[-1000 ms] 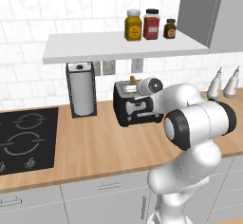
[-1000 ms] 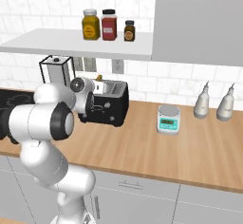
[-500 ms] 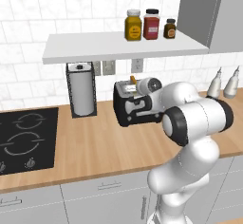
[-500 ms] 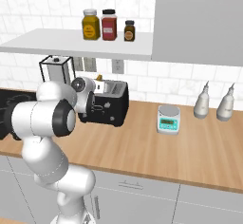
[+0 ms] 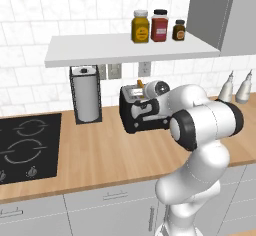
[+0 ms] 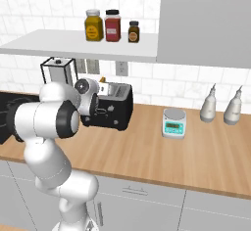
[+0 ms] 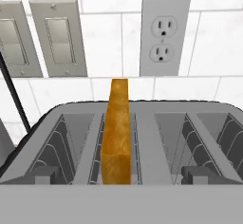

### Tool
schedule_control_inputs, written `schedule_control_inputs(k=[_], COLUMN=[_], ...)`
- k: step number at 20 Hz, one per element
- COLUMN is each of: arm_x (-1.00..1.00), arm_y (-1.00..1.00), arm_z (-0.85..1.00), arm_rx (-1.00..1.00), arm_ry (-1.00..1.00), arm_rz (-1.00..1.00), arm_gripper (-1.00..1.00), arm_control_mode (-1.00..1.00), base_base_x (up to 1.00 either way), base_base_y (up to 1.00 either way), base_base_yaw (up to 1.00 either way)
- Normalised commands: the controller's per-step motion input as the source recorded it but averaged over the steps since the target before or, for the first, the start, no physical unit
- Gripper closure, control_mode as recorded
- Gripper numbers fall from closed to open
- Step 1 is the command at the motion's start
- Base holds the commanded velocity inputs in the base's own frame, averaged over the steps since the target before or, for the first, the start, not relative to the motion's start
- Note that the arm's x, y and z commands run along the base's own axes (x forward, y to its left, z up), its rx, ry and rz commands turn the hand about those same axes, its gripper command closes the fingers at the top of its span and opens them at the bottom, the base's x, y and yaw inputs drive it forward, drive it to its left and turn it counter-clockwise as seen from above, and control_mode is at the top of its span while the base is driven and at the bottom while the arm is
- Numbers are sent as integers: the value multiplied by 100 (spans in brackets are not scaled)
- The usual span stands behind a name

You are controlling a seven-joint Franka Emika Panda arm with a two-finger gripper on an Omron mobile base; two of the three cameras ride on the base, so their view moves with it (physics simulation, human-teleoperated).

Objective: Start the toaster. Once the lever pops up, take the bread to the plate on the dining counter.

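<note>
1. The toaster (image 5: 145, 114) is black and boxy. It stands on the wood counter (image 5: 100, 155) close to the tiled wall, under the white shelf (image 5: 125, 47).
2. The bread (image 7: 116, 133) stands on its edge in a slot of the toaster, left of the middle in the hand view, and its golden crust rises above the lighter top. In the left base view a small part of the slice (image 5: 140, 84) shows above the toaster.
3. The gripper (image 5: 142, 100) is just above the front of the toaster, at the end of the white arm. The jaws stand released and hold nothing. The fingers themselves are too hidden to describe further.
4. In the hand view, a wall outlet (image 7: 164, 37) is on the tiles behind the toaster and two switch plates (image 7: 45, 37) are to its left.
5. A black-framed paper-towel holder (image 5: 86, 95) stands beside the toaster, between it and the black cooktop (image 5: 27, 145).
6. On the shelf there are three jars (image 5: 159, 26) in a row: yellow, red and a small dark one.
7. In the right base view, a small kitchen scale (image 6: 174, 123) lies on the counter well apart from the toaster (image 6: 112, 108), and two pale bottles (image 6: 220, 108) stand near the wall beyond it.
</note>
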Motion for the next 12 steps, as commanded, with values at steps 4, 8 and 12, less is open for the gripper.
schedule_control_inputs(k=[4, 8, 12], arm_x=[10, 12, 5], arm_y=[6, 7, 3], arm_z=[0, 0, 0], arm_rx=[0, 0, 0], arm_ry=[0, 0, 0], arm_rz=[0, 0, 0], arm_gripper=[-100, -100, -100], arm_control_mode=[-100, -100, -100], base_base_x=[0, 0, 0], base_base_y=[0, 0, 0], base_base_yaw=[0, 0, 0])
